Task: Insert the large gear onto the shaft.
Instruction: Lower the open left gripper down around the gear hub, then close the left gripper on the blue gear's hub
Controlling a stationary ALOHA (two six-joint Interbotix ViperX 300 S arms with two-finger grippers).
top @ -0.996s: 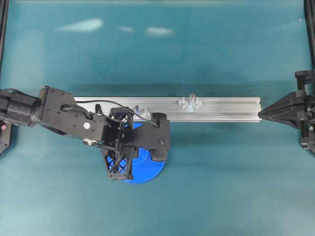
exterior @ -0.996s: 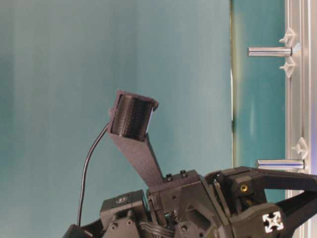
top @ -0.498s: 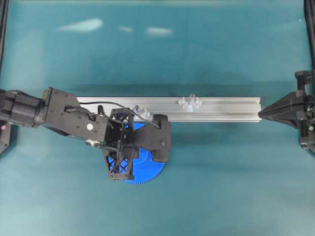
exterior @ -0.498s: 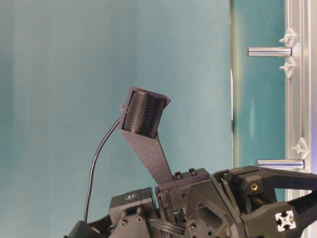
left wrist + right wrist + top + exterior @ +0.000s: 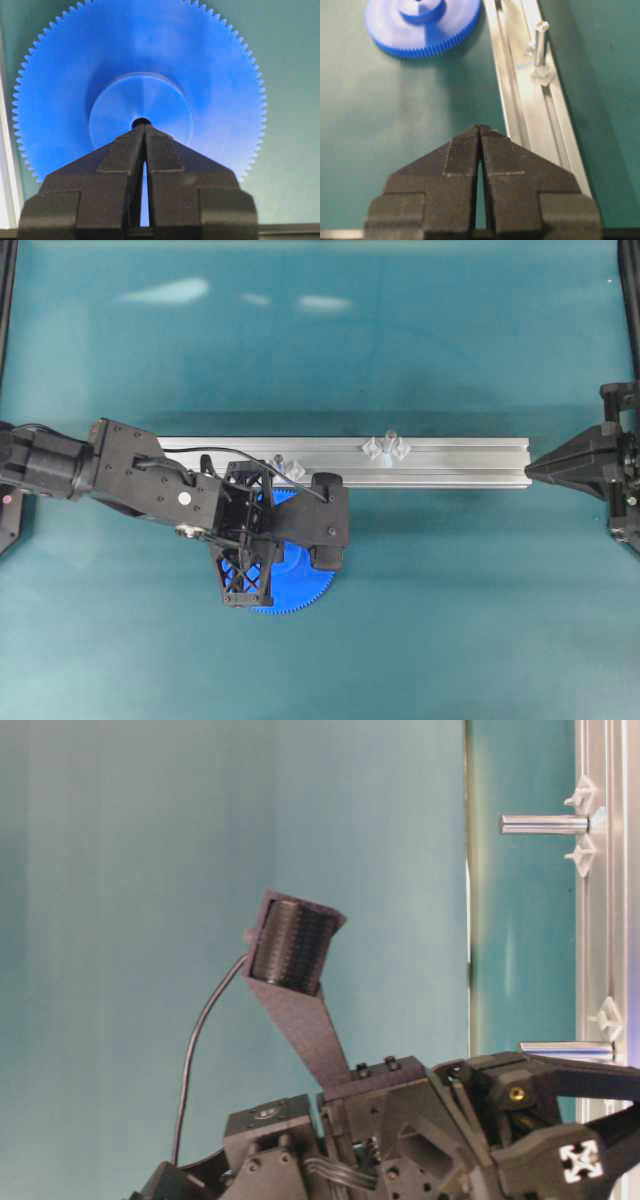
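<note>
Blue plastic, the large gear (image 5: 142,95) lies flat on the teal table (image 5: 420,330) just beside the aluminium rail (image 5: 450,462), not yet on a shaft (image 5: 540,42); picking it up and seating it are left, I judge. The left gripper (image 5: 144,131) hangs over the hub, fingertips pressed together, holding nothing. The right gripper (image 5: 480,131) rests closed by the rail's end.
</note>
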